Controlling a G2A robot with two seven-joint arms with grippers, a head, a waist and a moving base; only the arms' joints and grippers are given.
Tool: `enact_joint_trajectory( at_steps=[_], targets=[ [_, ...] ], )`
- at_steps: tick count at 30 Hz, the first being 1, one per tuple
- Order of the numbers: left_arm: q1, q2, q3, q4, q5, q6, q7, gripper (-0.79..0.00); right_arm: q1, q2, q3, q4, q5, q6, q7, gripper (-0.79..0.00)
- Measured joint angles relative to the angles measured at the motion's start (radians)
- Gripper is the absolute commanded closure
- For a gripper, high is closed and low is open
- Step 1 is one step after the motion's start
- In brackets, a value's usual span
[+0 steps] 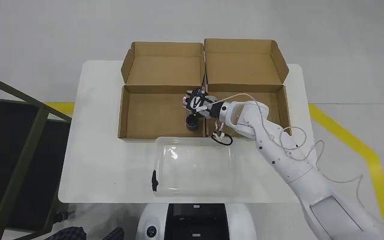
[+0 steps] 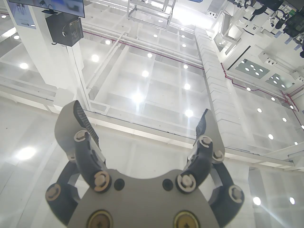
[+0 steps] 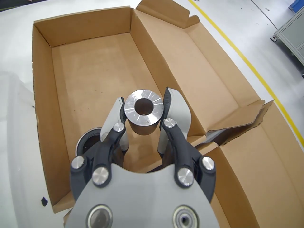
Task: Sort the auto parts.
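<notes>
The short silver metal cylinder with a central hole (image 3: 152,116) is clamped by its sides between the fingers of the right gripper (image 3: 144,100). It is held over the floor of the left open brown cardboard box (image 3: 90,67), toward 2 o'clock of that box in the top view. Just beside it, toward 5 o'clock, a black ring-shaped part (image 3: 86,141) is lying in the box. The step in hand is judged to be the placing. The cylinder should be lowered close to the floor, clear of the black part and the box wall, and the fingers opened only then, so that tipping is avoided. The left gripper (image 2: 142,117) is spread wide, with nothing held, and pointed at the ceiling.
</notes>
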Motion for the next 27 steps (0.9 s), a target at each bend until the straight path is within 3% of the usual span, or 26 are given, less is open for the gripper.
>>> enact_joint_trajectory(
  at_steps=[4,11,19,27],
  targets=[
    [0.000,0.000,0.000,0.000,0.000,0.000,0.000,-0.785,0.016,-0.009,-0.009,0.027,-0.009,0.005,0.015,-0.046],
    [0.000,0.000,0.000,0.000,0.000,0.000,0.000,-0.785,0.035,-0.023,-0.020,0.061,-0.018,0.006,0.044,-0.219],
    [0.000,0.000,0.000,0.000,0.000,0.000,0.000,-0.785,0.053,-0.039,-0.035,0.084,-0.031,0.009,0.075,-0.323],
    [0.000,0.000,0.000,0.000,0.000,0.000,0.000,-0.785,0.063,-0.053,-0.039,0.093,-0.035,0.011,0.074,-0.345]
  ],
)
